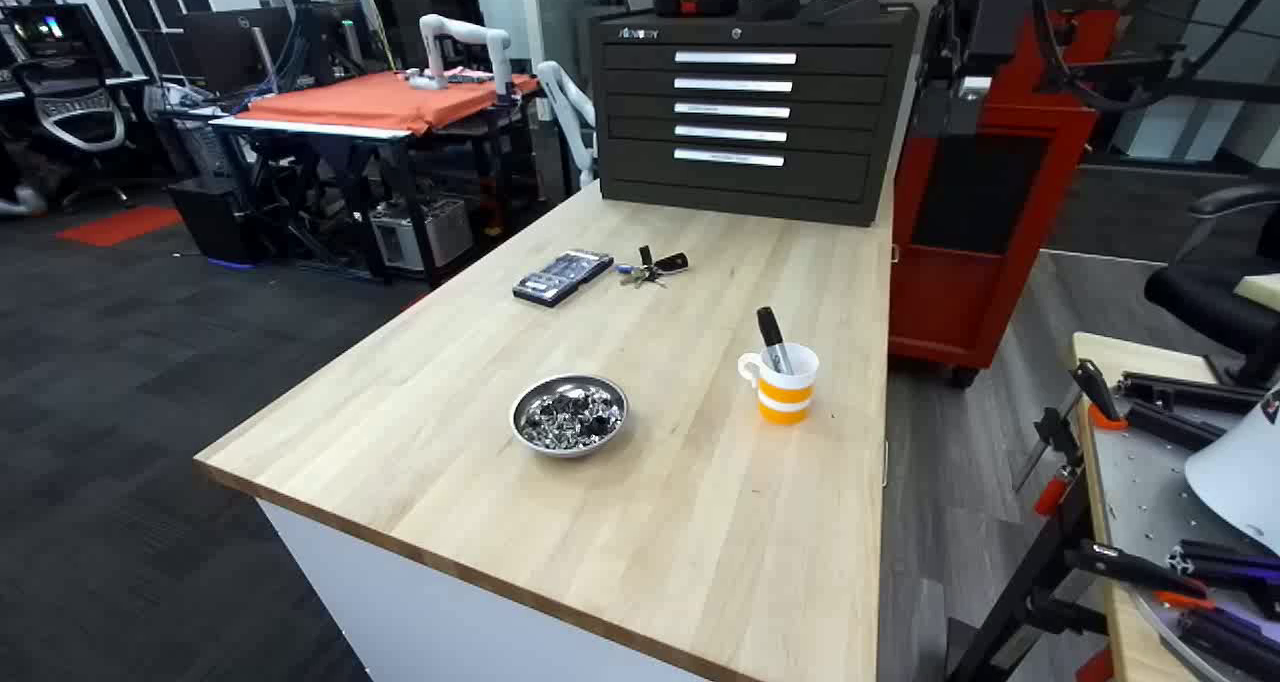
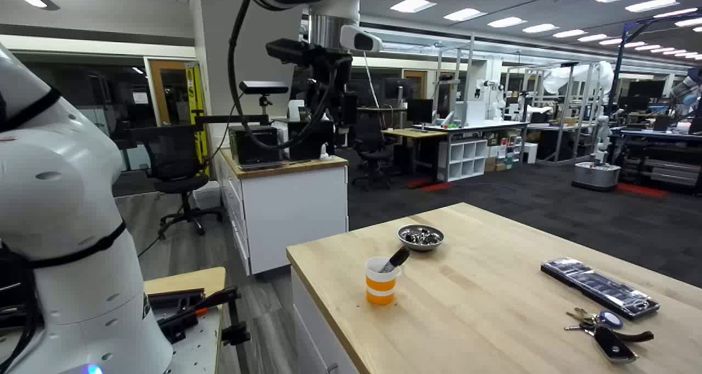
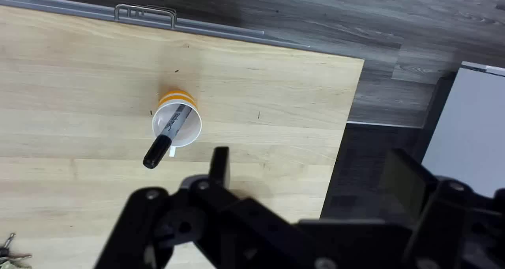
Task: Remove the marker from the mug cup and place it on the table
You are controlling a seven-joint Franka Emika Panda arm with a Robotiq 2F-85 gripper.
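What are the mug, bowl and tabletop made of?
The mug: smooth plastic or glazed ceramic, by its even white and orange bands; I can't tell which. The bowl: probably polished metal, from its silvery, reflective rim. The tabletop: likely light wood, low sheen, with visible plank lines.

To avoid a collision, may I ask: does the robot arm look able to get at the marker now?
Probably yes: the marker leans in the cup and sticks out above it, I see nothing in the way, and the jaws are open. They would first have to move over it.
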